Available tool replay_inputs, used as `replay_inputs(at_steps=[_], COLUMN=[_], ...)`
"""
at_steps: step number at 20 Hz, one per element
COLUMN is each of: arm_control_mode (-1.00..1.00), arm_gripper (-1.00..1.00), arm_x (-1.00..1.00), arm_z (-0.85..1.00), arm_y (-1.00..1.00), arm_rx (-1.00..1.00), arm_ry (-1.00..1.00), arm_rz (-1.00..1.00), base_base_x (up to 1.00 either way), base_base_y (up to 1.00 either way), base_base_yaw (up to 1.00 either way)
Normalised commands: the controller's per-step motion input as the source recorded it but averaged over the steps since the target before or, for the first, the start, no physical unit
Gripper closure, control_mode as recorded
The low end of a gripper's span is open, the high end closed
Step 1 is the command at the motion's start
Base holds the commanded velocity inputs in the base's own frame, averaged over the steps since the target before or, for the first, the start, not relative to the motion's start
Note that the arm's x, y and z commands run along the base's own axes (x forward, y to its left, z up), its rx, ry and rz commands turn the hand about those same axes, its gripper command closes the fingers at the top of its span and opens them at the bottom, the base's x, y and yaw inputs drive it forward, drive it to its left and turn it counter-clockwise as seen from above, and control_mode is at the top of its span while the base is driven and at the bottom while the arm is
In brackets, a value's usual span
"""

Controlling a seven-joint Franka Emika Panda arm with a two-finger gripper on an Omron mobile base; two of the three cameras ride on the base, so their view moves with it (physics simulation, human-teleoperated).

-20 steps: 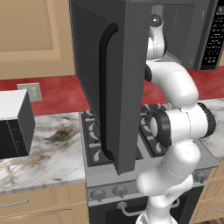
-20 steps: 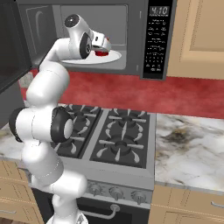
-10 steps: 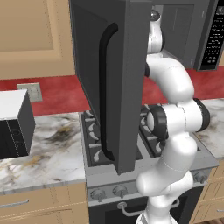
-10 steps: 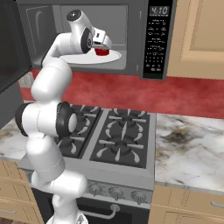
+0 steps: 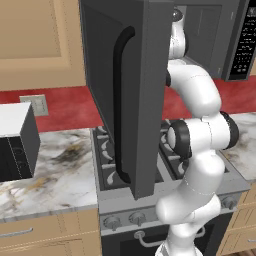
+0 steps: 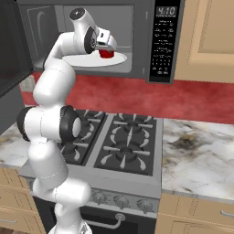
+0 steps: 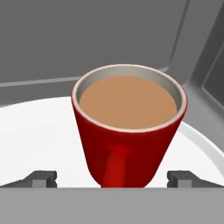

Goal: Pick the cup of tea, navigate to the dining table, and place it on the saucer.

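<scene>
The cup of tea [image 7: 127,131] stands upright on the white turntable plate [image 7: 39,135] inside the open microwave [image 6: 137,27], which is mounted above the stove [image 6: 123,141]. In the hand view the red cup sits at the centre, its handle [image 7: 114,168] turned toward 6 o'clock, straight at the camera, and its tan liquid [image 7: 127,101] lies level a little below the rim. The gripper [image 7: 111,179] is spread wide: one dark fingertip [image 7: 41,178] shows at about 8 o'clock of the cup and the other at about 4 o'clock, each standing clear of the red wall, so the cup's lower body lies between them without contact that can be seen. In the right base view the gripper [image 6: 107,46] has its hand inside the microwave cavity, with the cup [image 6: 108,53] just beyond it on the plate [image 6: 98,59], at roughly 11 o'clock of the frame; the control panel [image 6: 163,41] with a lit display is to the cup's 3 o'clock. In the left base view the dark microwave door [image 5: 125,95] hangs open across the middle of the frame, with its long vertical handle facing the camera, and the white arm [image 5: 197,145] rises behind it at 3 o'clock. A marbled bench [image 5: 55,170] flanks the stove, with a red backsplash [image 6: 151,96] above it.
</scene>
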Motion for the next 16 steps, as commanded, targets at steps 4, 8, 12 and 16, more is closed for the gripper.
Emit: replay_inputs(at_steps=[4,8,12,16], arm_control_mode=[-1.0,-1.0,-1.0,-1.0], arm_gripper=[1.0,1.0,1.0,1.0], arm_x=[0.0,0.0,0.0,0.0], arm_z=[-0.02,0.0,0.0,0.0], arm_y=[0.0,0.0,0.0,0.0], arm_rx=[0.0,0.0,0.0,0.0], arm_ry=[-0.04,-0.01,0.0,0.0], arm_rz=[0.0,0.0,0.0,0.0], base_base_x=[0.0,0.0,0.0,0.0], base_base_y=[0.0,0.0,0.0,0.0], base_base_yaw=[0.0,0.0,0.0,0.0])
